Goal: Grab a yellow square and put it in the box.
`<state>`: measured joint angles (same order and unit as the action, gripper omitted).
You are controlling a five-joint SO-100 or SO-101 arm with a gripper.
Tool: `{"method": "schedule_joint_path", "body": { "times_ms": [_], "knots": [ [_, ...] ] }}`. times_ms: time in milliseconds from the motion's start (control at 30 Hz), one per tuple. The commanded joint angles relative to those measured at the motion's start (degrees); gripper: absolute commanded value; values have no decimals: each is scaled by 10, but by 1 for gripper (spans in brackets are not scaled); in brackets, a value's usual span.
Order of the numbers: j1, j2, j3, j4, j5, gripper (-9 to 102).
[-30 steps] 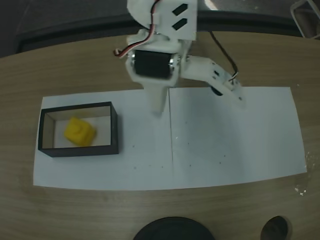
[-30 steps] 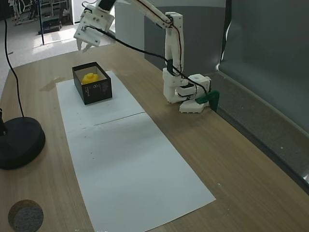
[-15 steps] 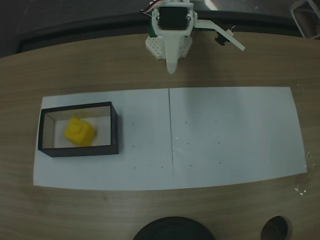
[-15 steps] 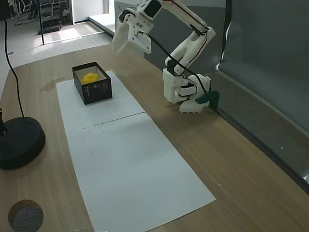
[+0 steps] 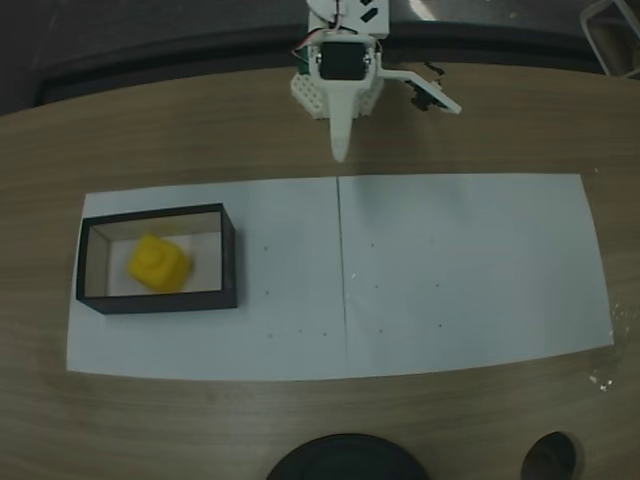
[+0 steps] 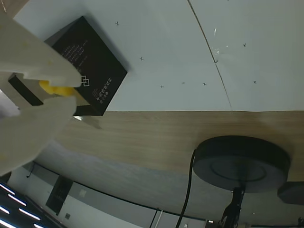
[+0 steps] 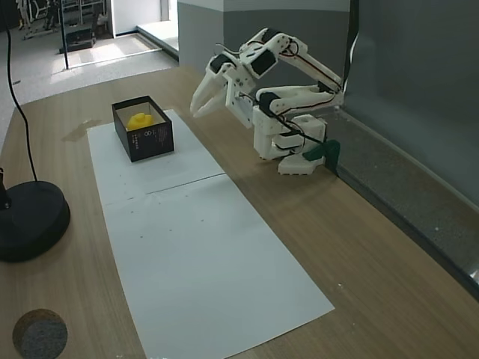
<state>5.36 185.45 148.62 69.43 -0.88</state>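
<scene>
The yellow square [image 5: 158, 263] lies inside the box [image 5: 231, 262], a low black-walled box with a pale inside, at the left end of the white paper. In another fixed view the yellow square [image 7: 138, 120] shows above the box's black wall [image 7: 151, 139]. My gripper [image 5: 394, 130] is open and holds nothing. It hangs folded back close to the arm's base, far from the box. From the side, the gripper [image 7: 203, 111] points down at the bare wood. In the wrist view a white finger [image 6: 33, 71] covers part of the box [image 6: 90, 52] and the yellow square [image 6: 55, 88].
Two white paper sheets [image 5: 450, 270] cover the middle of the wooden table. A black round lamp base [image 7: 30, 221] with a cable stands at the near edge, beside a small dark disc [image 7: 39, 333]. The arm's base [image 7: 288, 146] sits by the far edge.
The arm has pulled back from over the paper beside the box and folded down toward its base, with the gripper open throughout. The yellow square has stayed in the box.
</scene>
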Motion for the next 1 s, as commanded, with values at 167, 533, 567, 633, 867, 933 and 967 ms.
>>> {"method": "schedule_joint_path", "body": {
  "times_ms": [167, 533, 567, 633, 867, 933, 967],
  "knots": [
    [-5, 136, 88, -11, 0, 0],
    [-40, 134, 245, -70, 3, 0],
    [-40, 134, 262, -74, 3, 0],
    [-38, 134, 264, -72, 4, 0],
    [-44, 133, 238, 22, 4, 0],
    [-43, 133, 232, 47, 4, 0],
    [-43, 133, 232, 46, 4, 0]
  ]
}}
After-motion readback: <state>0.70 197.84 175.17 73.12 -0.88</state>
